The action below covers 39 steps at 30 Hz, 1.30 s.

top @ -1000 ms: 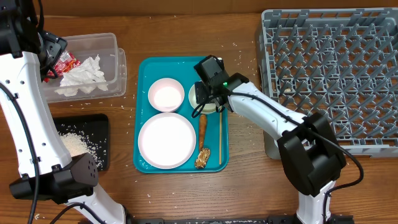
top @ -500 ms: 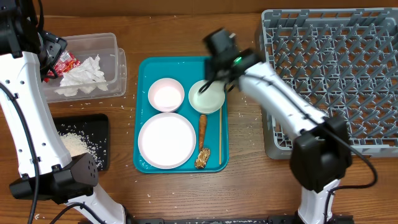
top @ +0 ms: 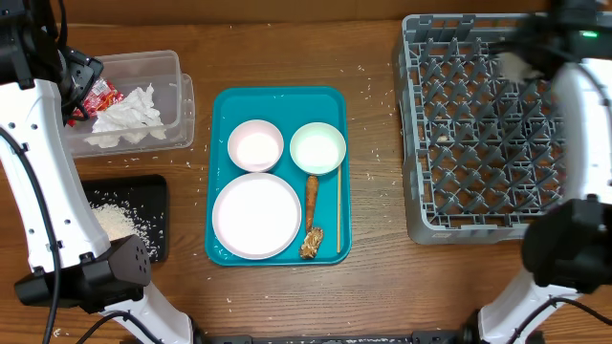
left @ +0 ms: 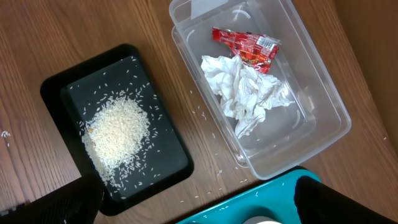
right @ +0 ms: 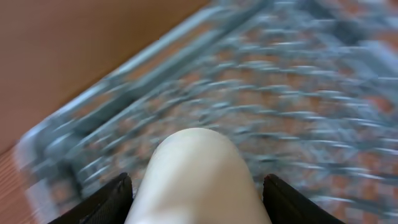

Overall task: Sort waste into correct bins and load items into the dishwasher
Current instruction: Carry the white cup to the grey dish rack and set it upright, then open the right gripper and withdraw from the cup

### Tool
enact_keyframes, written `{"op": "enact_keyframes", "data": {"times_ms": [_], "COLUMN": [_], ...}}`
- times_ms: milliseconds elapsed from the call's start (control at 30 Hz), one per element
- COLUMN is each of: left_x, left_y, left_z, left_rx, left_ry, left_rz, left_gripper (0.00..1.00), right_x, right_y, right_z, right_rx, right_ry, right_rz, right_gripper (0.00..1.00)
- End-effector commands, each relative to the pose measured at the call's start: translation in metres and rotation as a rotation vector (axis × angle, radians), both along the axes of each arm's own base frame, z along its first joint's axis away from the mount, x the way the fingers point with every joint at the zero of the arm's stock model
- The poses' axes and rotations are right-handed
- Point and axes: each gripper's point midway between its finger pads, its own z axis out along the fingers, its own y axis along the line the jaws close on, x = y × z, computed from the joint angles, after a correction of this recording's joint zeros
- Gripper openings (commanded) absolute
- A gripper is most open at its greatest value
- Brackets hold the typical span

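So the right gripper (right: 196,186) has its jaws clamped on the small white cup (right: 194,165), one finger on each side. The cup sits up over the grey dish rack (top: 497,143), near its back edge. Both the wrist view and the overhead are pretty smeared there, so I can't tell whether the cup touches the pegs. The left gripper (left: 199,190) hangs over the left side of the tabletop (top: 382,287) with its jaws wide apart and nothing between them. Right below it, the clear tub (left: 314,74) holds the red snack wrapper (left: 245,45) with the crumpled napkin (left: 245,93) just beside it, touching. The black tray (left: 53,93) next to the tub has a pile of rice (left: 115,134) in it, with stray grains around the pile and some on the wood too. In the middle, the teal tray (top: 277,105) carries two bowls (top: 255,145) (top: 317,147) side by side, with the big plate (top: 256,215) in front of them. The carrot (top: 312,196) lies to the plate's right, the brown food scrap (top: 308,244) sits at its near end, and a thin stick (top: 338,210) lies alongside.
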Motion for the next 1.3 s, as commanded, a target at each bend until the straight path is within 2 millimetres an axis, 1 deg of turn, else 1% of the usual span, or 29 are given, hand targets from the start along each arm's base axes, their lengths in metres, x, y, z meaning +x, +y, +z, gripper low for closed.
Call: {"op": "enact_keyframes", "data": {"times_ms": [0,33,100,200,267,333,500,567,933,967,1000,1033,1067,1100,1167,1200,1233,1267], "left_x": [-0.002,-0.002,-0.002,-0.002,-0.002,-0.002,-0.002,-0.002,-0.002,-0.002,-0.002,-0.002,-0.002,-0.002,-0.002,-0.002,-0.002,-0.002], "left_y": [-0.002,-0.002,-0.003,-0.003,-0.003,-0.002,-0.002,-0.003,-0.003,-0.002,-0.002,-0.003,-0.002,-0.002,-0.002,-0.002,-0.002,-0.003], "left_z": [0.004,0.004,0.004,0.004,0.004,0.004,0.004,0.004,0.004,0.004,0.004,0.004,0.004,0.004,0.004,0.004,0.004,0.004], "left_rx": [0.002,0.002,0.002,0.002,0.002,0.002,0.002,0.002,0.002,0.002,0.002,0.002,0.002,0.002,0.002,0.002,0.002,0.002], "left_ry": [-0.012,-0.012,-0.012,-0.012,-0.012,-0.012,-0.012,-0.012,-0.012,-0.012,-0.012,-0.012,-0.012,-0.012,-0.012,-0.012,-0.012,-0.012], "left_rz": [0.005,0.006,0.005,0.005,0.005,0.006,0.005,0.005,0.005,0.006,0.005,0.005,0.006,0.006,0.006,0.005,0.005,0.005], "left_gripper": [1.0,1.0,1.0,1.0,1.0,1.0,1.0,1.0,1.0,1.0,1.0,1.0,1.0,1.0,1.0,1.0,1.0,1.0], "right_x": [-0.019,-0.026,-0.037,-0.054,-0.064,-0.072,-0.078,-0.077,-0.062,-0.059,-0.055,-0.05,-0.045,-0.042,-0.034,-0.03,-0.03,-0.03], "right_y": [-0.052,-0.065,-0.084,-0.108,-0.119,-0.125,-0.125,-0.123,-0.089,-0.086,-0.081,-0.075,-0.071,-0.068,-0.066,-0.065,-0.065,-0.065], "right_z": [0.007,0.002,-0.007,-0.021,-0.03,-0.037,-0.044,-0.045,-0.046,-0.046,-0.045,-0.044,-0.043,-0.042,-0.041,-0.044,-0.049,-0.054], "right_rx": [0.015,0.038,0.074,0.096,0.105,0.113,0.125,0.129,0.192,0.197,0.206,0.208,0.201,0.191,0.171,0.165,0.169,0.175], "right_ry": [-0.01,-0.001,0.013,0.041,0.062,0.08,0.106,0.108,0.101,0.095,0.086,0.078,0.069,0.064,0.051,0.053,0.062,0.072], "right_rz": [-0.094,-0.114,-0.148,-0.202,-0.233,-0.251,-0.258,-0.253,-0.159,-0.148,-0.129,-0.097,-0.064,-0.048,-0.029,-0.026,-0.027,-0.029], "right_gripper": [0.66,0.66,0.67,0.68,0.73,0.81,0.97,1.0,0.99,0.97,0.93,0.8,0.6,0.49,0.29,0.19,0.12,0.1]}}
